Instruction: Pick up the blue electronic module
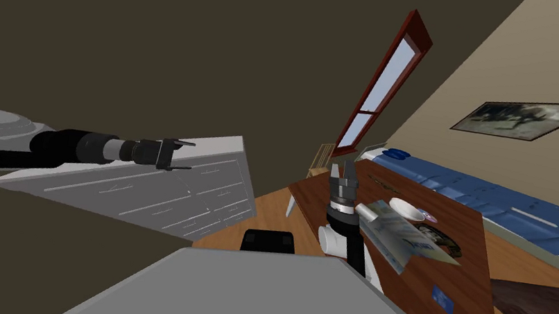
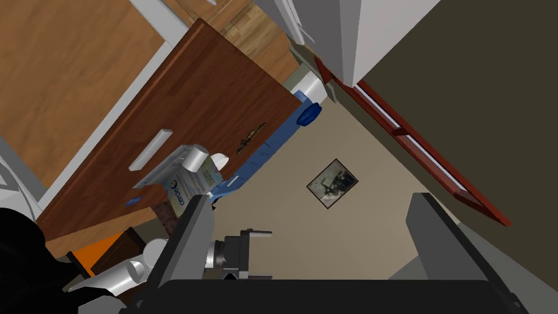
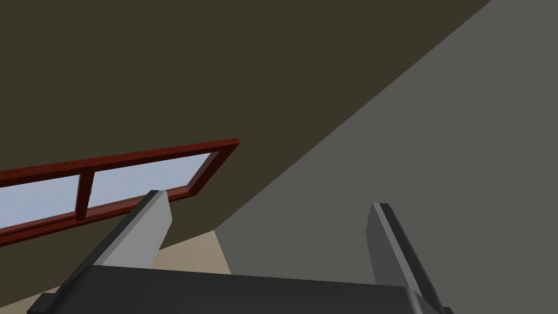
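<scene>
The blue electronic module (image 1: 442, 300) is a small flat blue rectangle near one end of the brown wooden table (image 1: 464, 265). In the left wrist view the module (image 2: 131, 202) lies on the table (image 2: 207, 98) well ahead of my fingers, beside a printed box (image 2: 180, 177). My left gripper (image 1: 181, 155) is held out in front of a grey chest of drawers, far from the table; it is open (image 2: 313, 240) and holds nothing. My right gripper (image 1: 345, 171) stands raised at the table's edge, also open (image 3: 267, 229) and empty.
On the table lie a printed box (image 1: 399, 237), a white bowl (image 1: 406, 210), a disc (image 1: 431, 217), a dark plate (image 1: 444, 240) and a white bar (image 2: 151, 148). A blue bed (image 1: 516, 206) runs behind it. The grey drawer chest (image 1: 160, 192) stands on the left, and a chair (image 1: 321, 158) stands under the window.
</scene>
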You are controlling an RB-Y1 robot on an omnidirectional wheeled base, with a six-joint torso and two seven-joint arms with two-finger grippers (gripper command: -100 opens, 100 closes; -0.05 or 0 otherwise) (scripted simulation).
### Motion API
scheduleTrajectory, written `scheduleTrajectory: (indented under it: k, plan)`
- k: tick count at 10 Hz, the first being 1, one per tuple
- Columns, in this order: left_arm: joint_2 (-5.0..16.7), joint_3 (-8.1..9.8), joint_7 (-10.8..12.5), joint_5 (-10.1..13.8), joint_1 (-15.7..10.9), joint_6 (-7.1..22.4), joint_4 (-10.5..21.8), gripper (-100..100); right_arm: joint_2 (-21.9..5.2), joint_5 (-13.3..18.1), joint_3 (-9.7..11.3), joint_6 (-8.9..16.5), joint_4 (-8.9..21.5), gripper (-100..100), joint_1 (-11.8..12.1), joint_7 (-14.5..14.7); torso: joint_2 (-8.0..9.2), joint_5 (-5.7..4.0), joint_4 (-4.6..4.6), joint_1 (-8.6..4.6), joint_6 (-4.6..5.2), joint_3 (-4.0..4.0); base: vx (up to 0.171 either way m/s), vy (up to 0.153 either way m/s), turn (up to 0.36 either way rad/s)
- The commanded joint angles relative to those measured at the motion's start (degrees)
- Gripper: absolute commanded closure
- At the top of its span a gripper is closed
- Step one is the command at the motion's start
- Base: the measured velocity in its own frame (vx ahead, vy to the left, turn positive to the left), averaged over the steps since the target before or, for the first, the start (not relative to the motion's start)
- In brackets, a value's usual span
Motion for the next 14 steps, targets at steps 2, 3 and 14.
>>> scheduleTrajectory:
  k: [2,3,14]
  plan:
    - [4.32,-0.31,-1.37,-0.71,-0.39,-1.21,2.0,-100,0.0,0.0,0.0,0.0,0.0,0,0.01,0.0,-0.01,0.01,0.0,0.01,-0.02,0.0,-0.017,0.049,-0.044]
    - [6.29,1.4,-3.26,-2.97,1.25,-3.17,4.39,-100,0.0,0.0,0.0,0.0,0.0,0,0.01,0.0,-0.02,-0.01,0.0,-0.1,-0.04,-0.01,-0.014,0.043,-0.152]
    - [24.72,9.04,-11.86,-14.33,11.3,-12.22,15.21,-100,0.0,0.0,0.0,0.0,0.0,0,0.01,0.0,-0.11,0.03,-0.02,0.0,-0.05,-0.07,-0.013,0.071,-0.108]
